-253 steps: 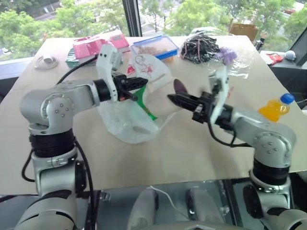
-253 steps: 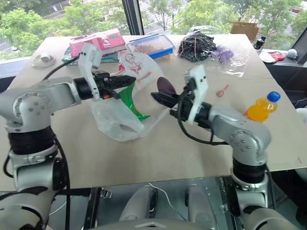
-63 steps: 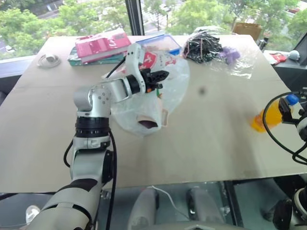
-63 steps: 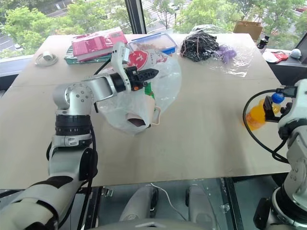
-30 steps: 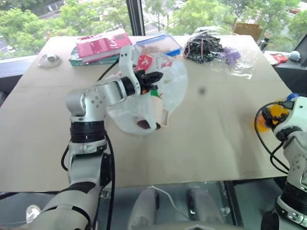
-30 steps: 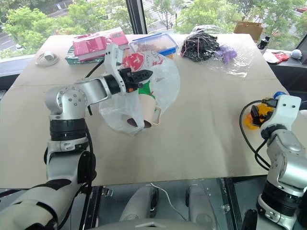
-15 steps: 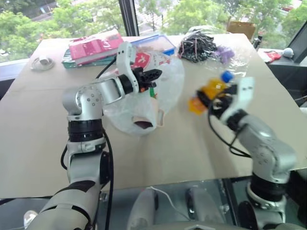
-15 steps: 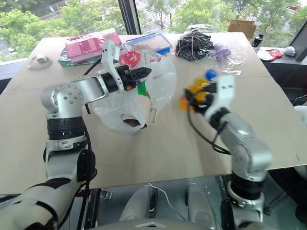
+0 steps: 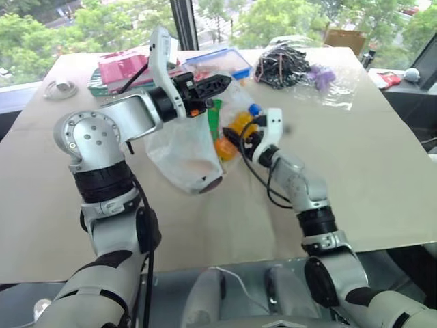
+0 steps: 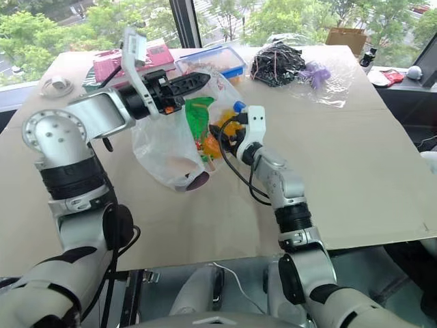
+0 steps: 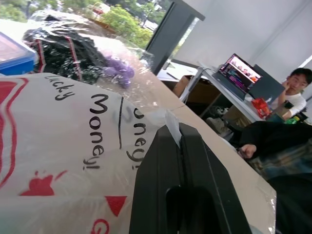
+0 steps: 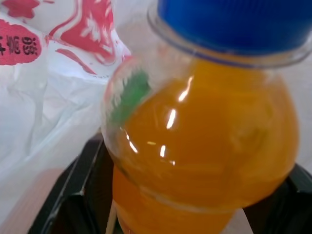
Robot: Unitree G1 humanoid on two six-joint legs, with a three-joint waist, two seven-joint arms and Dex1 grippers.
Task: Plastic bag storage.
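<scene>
Bag (image 9: 179,147): your left claw (image 9: 217,83) is clenched on its upper edge, lifting it above the bench (image 9: 355,157) so the mouth hangs open toward your right arm; the lower part sags onto the bench. A pinched sliver of film shows between the closed fingers (image 11: 170,161) in the left wrist view. Print: black "Lucky Money!", red motifs, a red label with digits that look like "89".

Bottle (image 9: 235,131): orange drink, blue cap, grasped by your right claw (image 9: 234,140), jaws wide around its body, held at the bag's mouth, apparently for dropping inside. No label legible.

Green packet (image 10: 196,116): seen through the film, already inside.

Other bench stock: blue-lidded box (image 9: 220,62), pink books (image 9: 123,67), wrapped black cables (image 9: 287,67).
</scene>
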